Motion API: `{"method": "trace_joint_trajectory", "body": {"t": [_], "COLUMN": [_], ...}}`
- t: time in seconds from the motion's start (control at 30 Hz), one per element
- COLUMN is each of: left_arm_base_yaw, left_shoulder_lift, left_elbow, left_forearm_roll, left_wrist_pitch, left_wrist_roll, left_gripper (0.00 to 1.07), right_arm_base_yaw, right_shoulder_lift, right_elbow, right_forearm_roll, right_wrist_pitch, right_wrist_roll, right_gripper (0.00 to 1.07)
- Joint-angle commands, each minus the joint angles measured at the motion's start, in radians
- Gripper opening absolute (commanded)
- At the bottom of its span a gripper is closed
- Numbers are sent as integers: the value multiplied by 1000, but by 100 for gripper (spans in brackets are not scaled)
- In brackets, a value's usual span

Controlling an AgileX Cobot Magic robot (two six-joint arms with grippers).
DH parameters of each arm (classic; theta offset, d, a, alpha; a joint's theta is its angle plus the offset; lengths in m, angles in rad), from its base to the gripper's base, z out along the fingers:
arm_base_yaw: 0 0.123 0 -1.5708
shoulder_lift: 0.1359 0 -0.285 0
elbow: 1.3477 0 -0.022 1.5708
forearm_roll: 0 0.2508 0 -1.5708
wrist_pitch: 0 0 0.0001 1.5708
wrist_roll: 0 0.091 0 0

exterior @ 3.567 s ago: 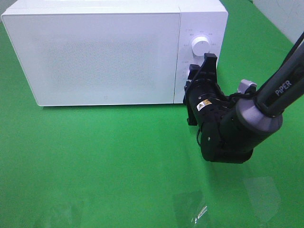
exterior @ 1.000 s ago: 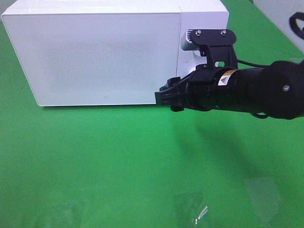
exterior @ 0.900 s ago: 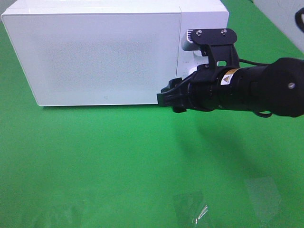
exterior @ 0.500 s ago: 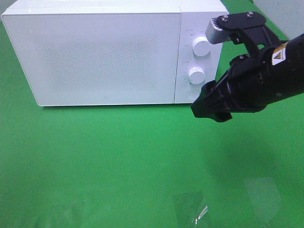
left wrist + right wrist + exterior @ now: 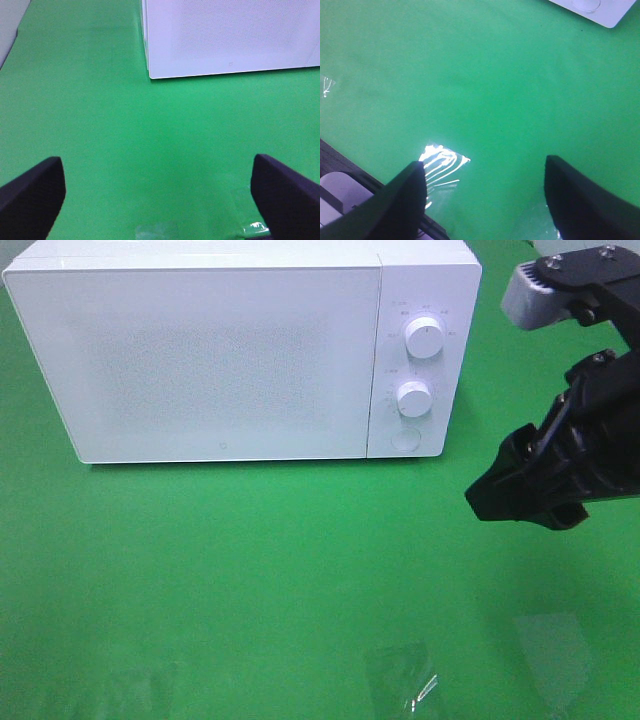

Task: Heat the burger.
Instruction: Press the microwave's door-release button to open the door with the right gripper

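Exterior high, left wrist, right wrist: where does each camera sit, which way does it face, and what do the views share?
Exterior high: mounted above, looking down on the microwave and green table; the right claw shows at right.
Left wrist: on the left arm, facing the microwave's lower front corner across the table; the left claw, open, frames it.
Right wrist: on the right arm, looking down at the table; its open fingers show.
Shared: all three catch the microwave and table.

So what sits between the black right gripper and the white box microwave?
Only bare green table cover separates right gripper from microwave, in the exterior high view.
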Motion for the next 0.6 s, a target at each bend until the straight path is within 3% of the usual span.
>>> {"method": "trace_joint_trajectory", "body": {"t": [0.03,0.13,0.2,0.3,0.6], "left_arm_base_yaw": [3,3,3,3,3], "left_shoulder_lift": [-17,-17,-17,-17,-17], "left_elbow": [1,1,1,1,1], "left_forearm_roll": [1,1,1,1,1], "left_wrist_pitch": [-8,-8,-8,-8,-8], "left_wrist_roll": [-5,-5,-5,-5,-5], "left_gripper": [93,93,93,93,93], "right_arm_base_yaw": [-2,-2,-2,-2,-2], "right_shoulder_lift": [-32,-76,-112,-200,-439], "right_elbow": [-6,-5,5,37,125], "right_forearm_roll": [-40,-108,-151,-230,-289], "right_wrist_pitch": [41,97,118,144,147], "right_wrist_roll": [14,64,85,124,161], "right_gripper": [70,81,83,82,78]}}
